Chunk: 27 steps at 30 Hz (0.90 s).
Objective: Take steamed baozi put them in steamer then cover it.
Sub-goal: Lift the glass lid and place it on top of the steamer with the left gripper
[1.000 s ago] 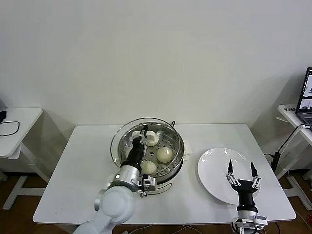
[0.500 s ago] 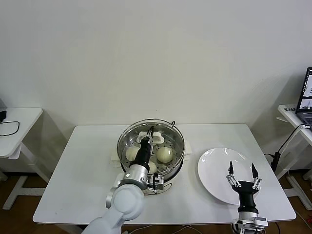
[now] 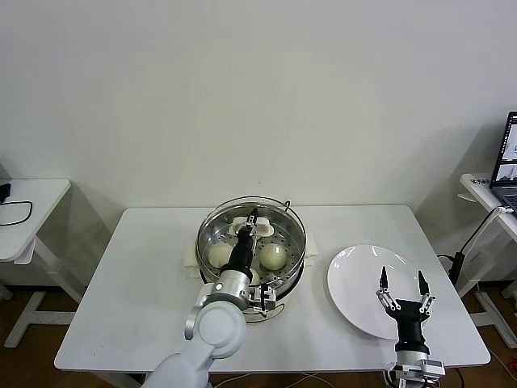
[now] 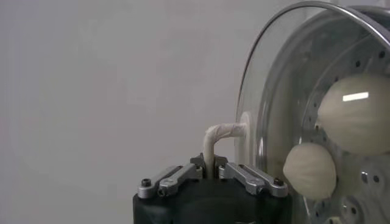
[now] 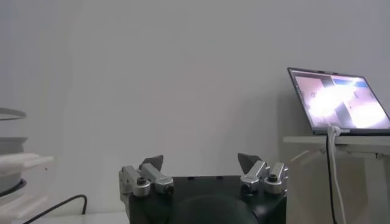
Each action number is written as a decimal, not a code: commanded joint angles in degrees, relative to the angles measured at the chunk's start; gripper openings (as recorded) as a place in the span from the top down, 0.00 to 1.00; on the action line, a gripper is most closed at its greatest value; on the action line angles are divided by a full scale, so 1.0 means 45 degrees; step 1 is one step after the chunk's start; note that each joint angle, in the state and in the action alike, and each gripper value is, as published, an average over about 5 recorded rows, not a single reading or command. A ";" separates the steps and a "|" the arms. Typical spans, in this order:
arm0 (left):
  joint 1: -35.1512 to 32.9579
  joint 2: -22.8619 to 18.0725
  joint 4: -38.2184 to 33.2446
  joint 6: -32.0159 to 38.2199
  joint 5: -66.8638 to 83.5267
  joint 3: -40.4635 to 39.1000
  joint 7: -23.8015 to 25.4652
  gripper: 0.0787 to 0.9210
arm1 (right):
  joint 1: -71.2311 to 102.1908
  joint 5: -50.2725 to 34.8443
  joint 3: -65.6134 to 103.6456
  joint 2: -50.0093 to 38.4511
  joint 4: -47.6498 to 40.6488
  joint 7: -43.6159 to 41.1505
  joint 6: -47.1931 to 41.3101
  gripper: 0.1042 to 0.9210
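Observation:
The steel steamer stands mid-table with cream-white baozi on its perforated tray. The clear glass cover sits over the pot, about centred on it; I cannot tell if its rim rests on the pot. My left gripper is shut on the cover's white handle. In the left wrist view the fingers of that gripper pinch the handle, and two baozi show through the glass. My right gripper hangs open above the plate's near edge, nothing between its fingers.
A flat white plate lies at the right of the table. A small white side table stands far left. A laptop sits on a stand far right, also seen as a laptop in the right wrist view.
My left gripper carried the cover to the right, from overhanging the pot's left side to centred over it. The right arm stayed still.

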State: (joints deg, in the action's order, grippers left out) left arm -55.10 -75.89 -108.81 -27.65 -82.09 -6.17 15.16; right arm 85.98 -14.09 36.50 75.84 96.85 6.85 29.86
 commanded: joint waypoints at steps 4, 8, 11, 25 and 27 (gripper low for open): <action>-0.0066 -0.0099 0.0627 0.0081 -0.0316 -0.0077 -0.0092 0.87 | -0.0062 0.0005 0.0009 -0.0006 -0.0088 -0.0007 0.0011 0.12; -0.0143 -0.0083 0.0610 0.0101 -0.0305 -0.0061 -0.0119 0.87 | -0.0097 0.0019 -0.0002 -0.0014 -0.0133 -0.0011 0.0006 0.12; -0.0153 -0.0084 0.0590 0.0106 -0.0298 -0.0059 -0.0124 0.87 | -0.0126 0.0044 -0.0032 -0.0005 -0.0132 -0.0011 -0.0006 0.12; -0.0225 -0.0157 0.0600 0.0167 -0.0206 0.0065 -0.0203 0.87 | -0.0150 0.0114 -0.0086 -0.0010 -0.0110 -0.0027 -0.0014 0.12; -0.0257 -0.0173 0.0585 0.0173 -0.0156 0.0084 -0.0238 0.87 | -0.0151 0.0126 -0.0100 -0.0006 -0.0099 -0.0027 -0.0016 0.12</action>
State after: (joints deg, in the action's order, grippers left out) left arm -56.08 -76.55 -106.30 -26.93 -83.04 -5.88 14.29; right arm 85.32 -13.58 36.12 75.79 96.29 6.75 29.85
